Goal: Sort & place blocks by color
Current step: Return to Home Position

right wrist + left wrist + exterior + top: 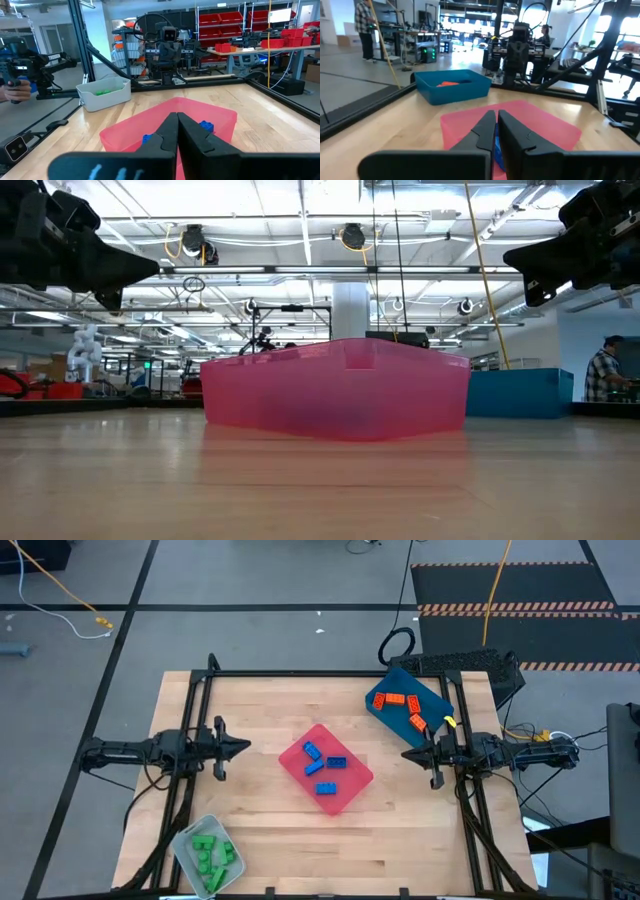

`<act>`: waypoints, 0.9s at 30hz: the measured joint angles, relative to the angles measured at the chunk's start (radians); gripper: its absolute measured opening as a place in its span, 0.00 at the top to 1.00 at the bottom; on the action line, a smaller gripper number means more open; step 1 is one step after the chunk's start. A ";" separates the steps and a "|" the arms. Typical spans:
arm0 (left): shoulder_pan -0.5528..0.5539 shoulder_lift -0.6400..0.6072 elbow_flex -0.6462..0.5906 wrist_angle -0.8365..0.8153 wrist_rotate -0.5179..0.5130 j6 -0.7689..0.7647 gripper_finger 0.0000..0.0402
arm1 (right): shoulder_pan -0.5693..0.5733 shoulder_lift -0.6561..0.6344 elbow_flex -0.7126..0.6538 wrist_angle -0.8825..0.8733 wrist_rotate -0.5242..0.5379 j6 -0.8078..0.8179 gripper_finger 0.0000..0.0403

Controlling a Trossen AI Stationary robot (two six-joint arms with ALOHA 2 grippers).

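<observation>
Several blue blocks point(325, 764) lie in the pink-red tray point(350, 792) at the table's middle. Orange blocks point(398, 701) lie in the dark blue tray point(432, 696) near the far right corner. Green blocks point(208, 858) fill the pale grey tray point(188, 839) near the near left corner. My left gripper point(247, 747) hangs shut above the table, left of the pink-red tray, holding nothing. My right gripper point(405, 755) hangs shut right of that tray, near the dark blue tray's near end, also holding nothing. Both point at the pink-red tray point(560, 131) point(120, 132).
A dark frame point(300, 673) runs along the table's far edge and down both sides. A black keyboard-like object point(470, 665) sits beyond the far right corner. Bare wood lies near the table's near edge point(330, 860). People stand in the room beyond the table point(365, 27).
</observation>
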State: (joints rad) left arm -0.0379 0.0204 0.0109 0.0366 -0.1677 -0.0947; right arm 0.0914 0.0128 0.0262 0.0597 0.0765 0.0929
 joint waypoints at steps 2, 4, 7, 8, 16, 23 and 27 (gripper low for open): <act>0.000 0.001 0.000 -0.001 0.001 -0.012 0.95 | 0.000 0.000 0.000 0.000 0.000 0.000 1.00; 0.000 0.001 0.000 -0.001 0.001 -0.012 0.94 | 0.000 0.000 0.000 0.000 0.000 0.000 1.00; 0.000 0.001 0.000 -0.001 0.001 -0.012 0.94 | 0.000 0.000 0.000 0.000 0.000 0.000 1.00; 0.000 0.001 0.000 -0.001 0.001 -0.012 0.94 | 0.000 0.000 0.000 0.000 0.000 0.000 1.00; -0.001 0.001 0.000 -0.001 0.001 0.015 0.94 | 0.000 0.000 0.000 0.000 0.000 0.000 1.00; -0.001 0.001 -0.001 0.020 -0.001 0.067 0.94 | 0.000 0.000 0.000 0.000 0.000 0.000 1.00; -0.001 0.001 -0.001 0.026 -0.001 0.067 0.94 | 0.000 0.000 0.000 0.000 0.000 0.000 1.00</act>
State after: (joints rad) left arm -0.0387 0.0216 0.0097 0.0628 -0.1688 -0.0280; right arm 0.0914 0.0128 0.0262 0.0593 0.0765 0.0929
